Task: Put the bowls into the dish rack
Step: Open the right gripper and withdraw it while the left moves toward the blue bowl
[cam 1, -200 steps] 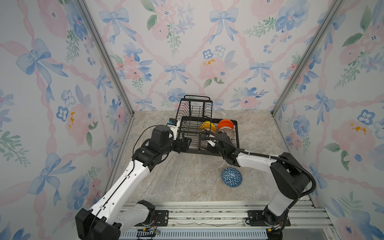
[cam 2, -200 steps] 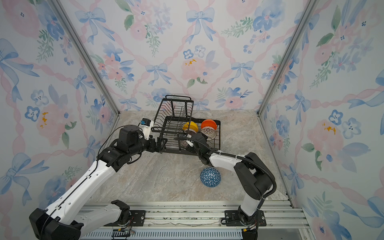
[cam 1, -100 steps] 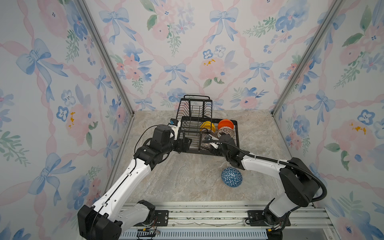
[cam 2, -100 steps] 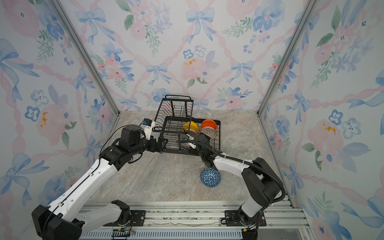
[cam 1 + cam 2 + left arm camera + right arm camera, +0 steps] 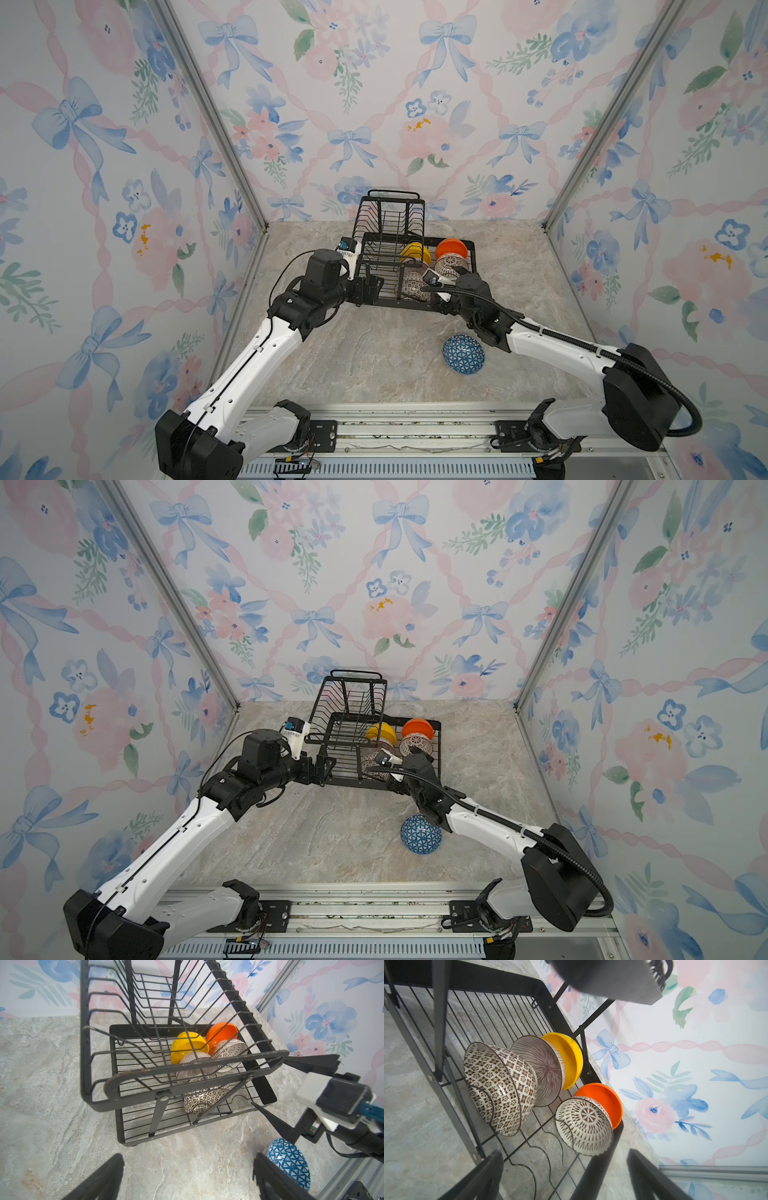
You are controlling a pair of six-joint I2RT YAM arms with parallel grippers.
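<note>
Left wrist view, left gripper (image 5: 188, 1156) spread, right gripper (image 5: 268, 1081) spread beside dish rack (image 5: 197, 1067)

I get bright, even, soft light from above. In both top views shadows stay faint, with only a pale one under the blue bowl (image 5: 464, 354) nearer to me than the right gripper (image 5: 563, 1153). The walls (image 5: 124, 166) bow toward the frame edges. In my right wrist view the fingers (image 5: 483, 1176) are blurred, while the diamond-patterned bowl (image 5: 500, 1084) ahead of them is sharp, with small glints.
</note>
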